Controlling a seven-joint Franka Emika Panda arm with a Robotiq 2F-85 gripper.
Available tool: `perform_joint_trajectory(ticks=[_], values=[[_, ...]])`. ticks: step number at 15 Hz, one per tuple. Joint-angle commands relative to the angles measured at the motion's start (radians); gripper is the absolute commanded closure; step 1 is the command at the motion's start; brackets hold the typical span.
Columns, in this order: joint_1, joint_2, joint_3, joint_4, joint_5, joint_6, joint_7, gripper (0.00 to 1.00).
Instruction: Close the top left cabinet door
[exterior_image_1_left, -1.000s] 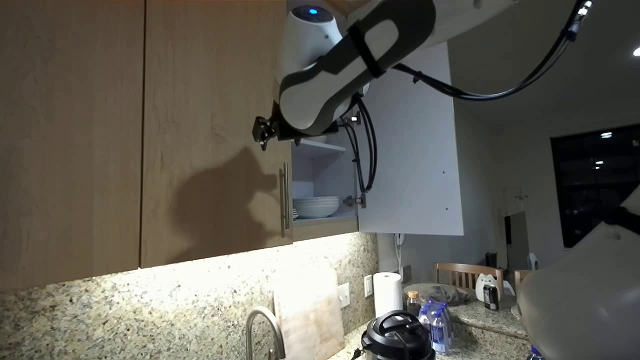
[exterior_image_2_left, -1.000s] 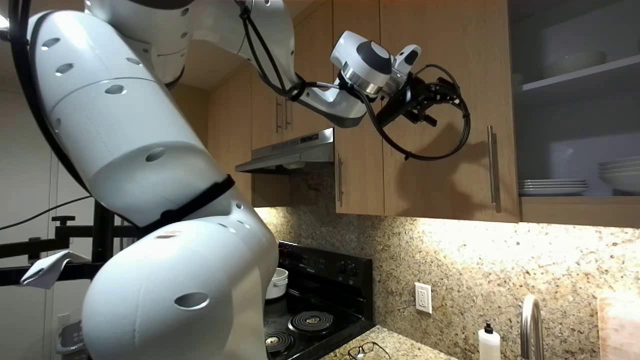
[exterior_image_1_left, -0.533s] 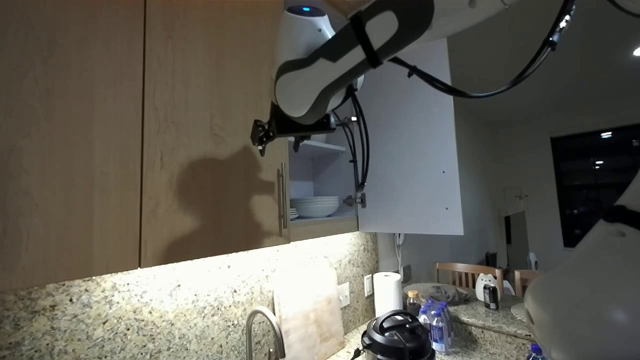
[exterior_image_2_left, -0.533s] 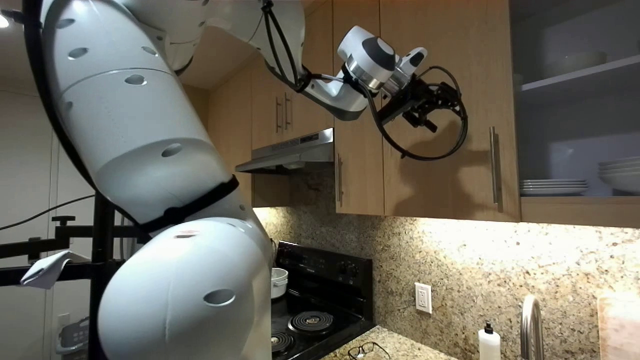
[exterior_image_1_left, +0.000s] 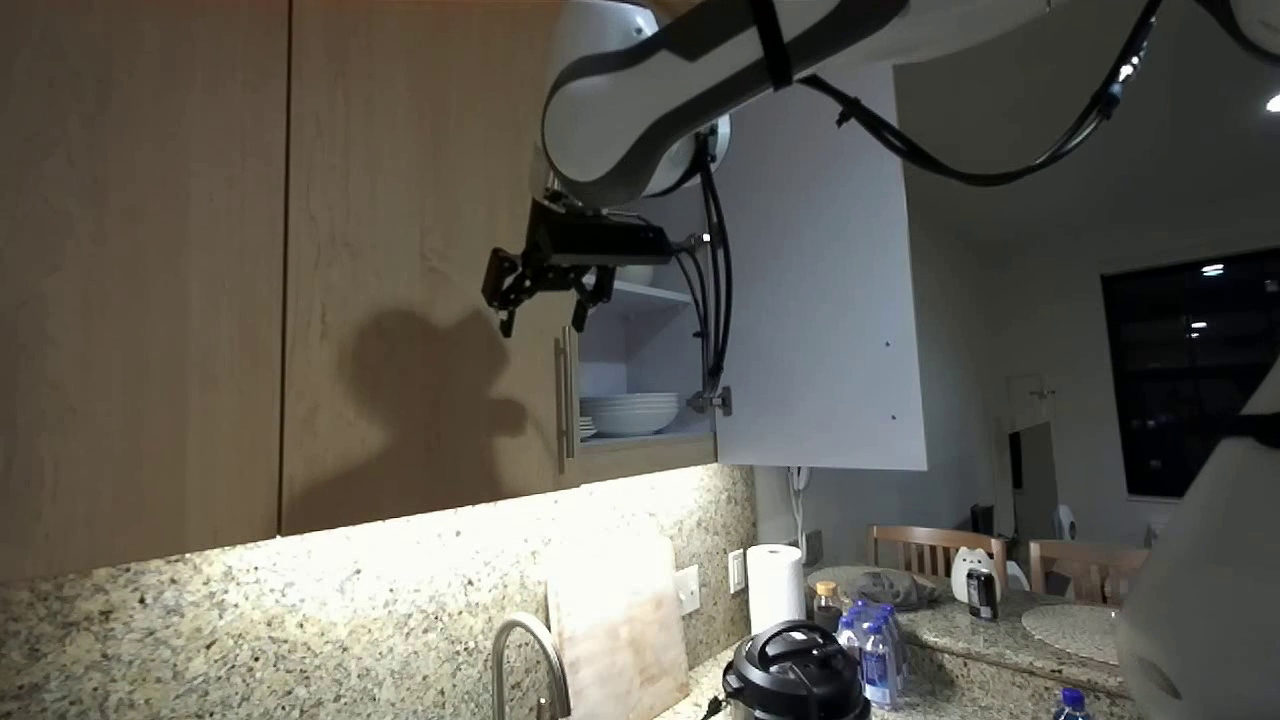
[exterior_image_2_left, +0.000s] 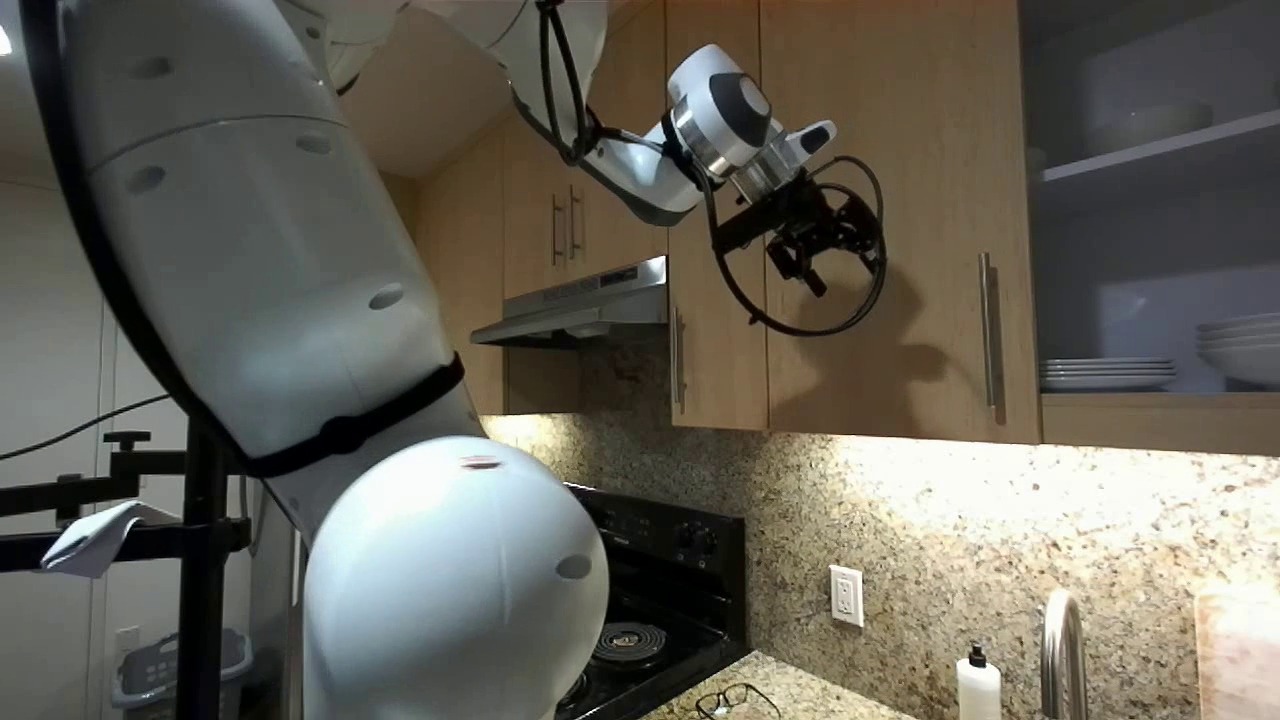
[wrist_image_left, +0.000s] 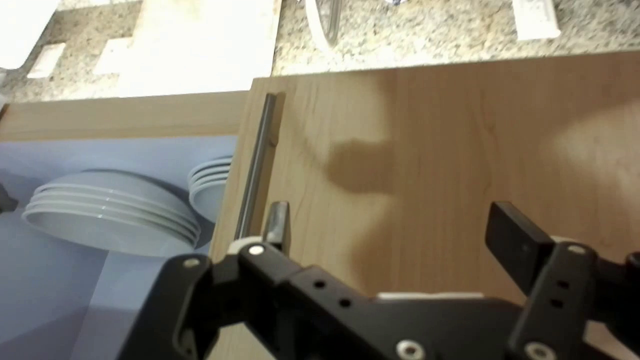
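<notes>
We judged the closing done or nearly so: wood-grain door (exterior_image_1_left: 420, 250) seemingly flush in both exterior views, beside the exposed shelf (exterior_image_2_left: 1160, 148). Gripper (wrist_image_left: 392, 220) stood spread, grasping nothing. We reckoned only a flushness check remained.

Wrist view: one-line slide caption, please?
Open gripper before the wood door and its bar handle, with white dishes stacked in the open cabinet alongside.

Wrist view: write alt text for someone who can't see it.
Wood-grain cabinet door with a slim silver bar handle, open black jaws in front of it. To its left, two stacks of white dishes sit inside an open cabinet.
</notes>
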Motion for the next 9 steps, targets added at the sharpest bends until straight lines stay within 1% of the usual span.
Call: perform_joint_trajectory(ticks=[1,5,9], values=[[0.106,-0.04,-0.108,-0.051,0.09,-0.089,-0.114,0.0],[0.162,-0.077,-0.189,-0.102,0.149,-0.167,-0.195,0.0],[0.208,-0.09,-0.27,-0.149,0.246,-0.255,-0.34,0.0]])
